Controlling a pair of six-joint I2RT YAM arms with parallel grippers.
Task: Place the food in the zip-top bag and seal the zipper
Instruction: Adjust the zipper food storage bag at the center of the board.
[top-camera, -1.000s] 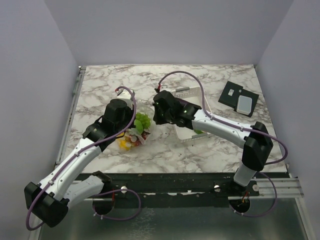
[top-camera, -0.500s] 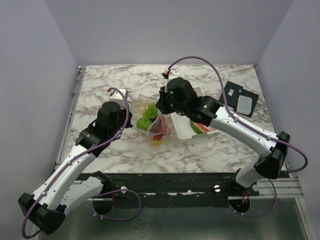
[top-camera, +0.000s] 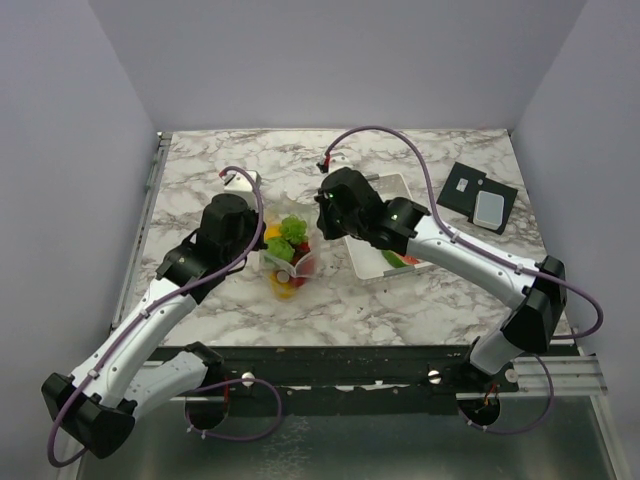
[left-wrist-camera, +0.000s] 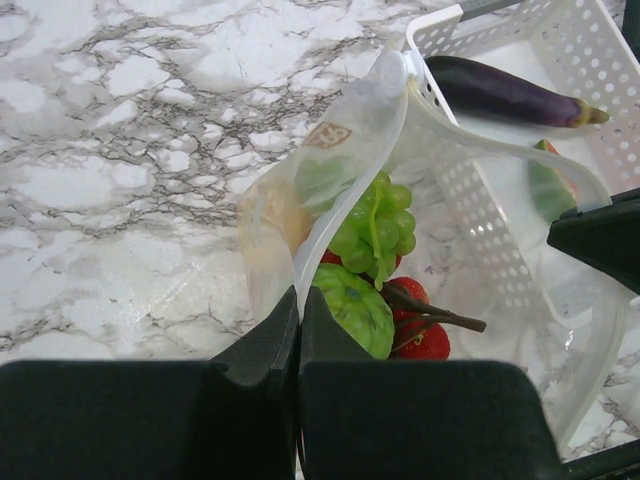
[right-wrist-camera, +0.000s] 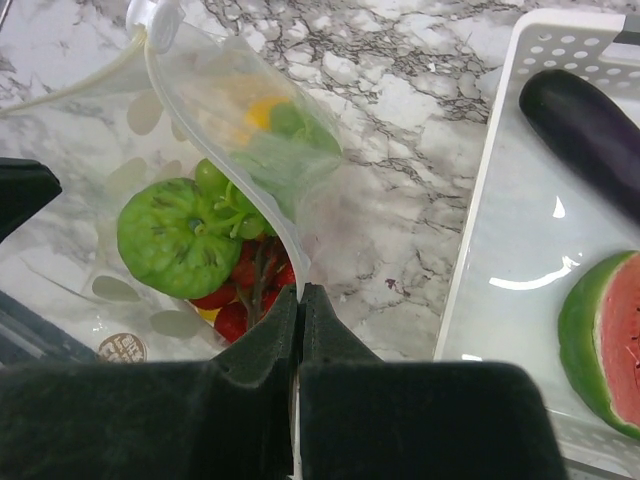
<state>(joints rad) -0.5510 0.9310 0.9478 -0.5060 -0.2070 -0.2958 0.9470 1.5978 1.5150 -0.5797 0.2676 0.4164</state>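
The clear zip-top bag (top-camera: 288, 262) hangs open between both grippers above the table. Inside it I see a green pepper-like piece (right-wrist-camera: 172, 238), green grapes (left-wrist-camera: 375, 225), red cherries (left-wrist-camera: 420, 335) and yellow-orange pieces (top-camera: 284, 291). My left gripper (left-wrist-camera: 298, 298) is shut on one side of the bag's mouth edge. My right gripper (right-wrist-camera: 300, 292) is shut on the other side. The zipper strip (left-wrist-camera: 430, 110) runs along the mouth. A dark purple eggplant (right-wrist-camera: 585, 130) and a watermelon slice (right-wrist-camera: 605, 335) lie in the white basket (top-camera: 375, 262).
The white perforated basket stands right of the bag, under the right arm. A black plate with a pale card (top-camera: 478, 198) lies at the back right. A small white piece is part of the left arm's wrist.
The bag is a little higher than at first, and both grippers moved with it. The right arm rose and the left wrist shifted slightly up.
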